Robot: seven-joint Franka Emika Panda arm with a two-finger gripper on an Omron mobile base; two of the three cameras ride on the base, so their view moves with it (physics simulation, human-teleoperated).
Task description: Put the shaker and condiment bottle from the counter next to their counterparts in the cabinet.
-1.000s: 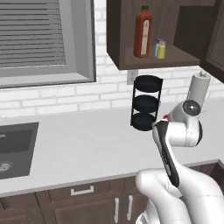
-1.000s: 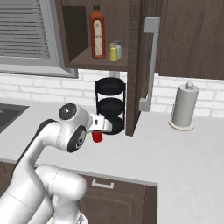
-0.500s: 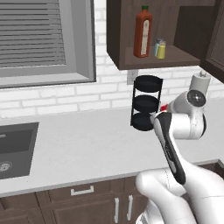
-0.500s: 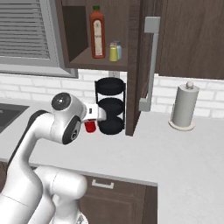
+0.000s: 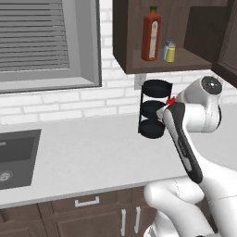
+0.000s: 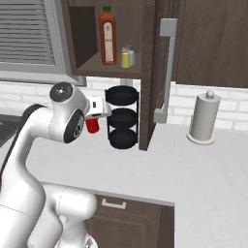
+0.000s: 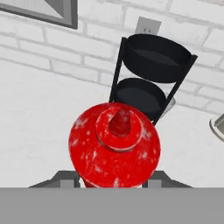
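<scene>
The gripper (image 6: pixel 93 117) holds the red condiment bottle (image 7: pixel 114 146) between its fingers, lifted clear of the table (image 6: pixel 203 184), just beside the black tiered rack (image 6: pixel 122 117).

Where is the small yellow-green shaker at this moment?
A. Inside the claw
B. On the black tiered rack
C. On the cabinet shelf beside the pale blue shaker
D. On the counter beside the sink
C: the yellow-green shaker stands on the cabinet shelf, close beside the pale blue shaker.
</scene>
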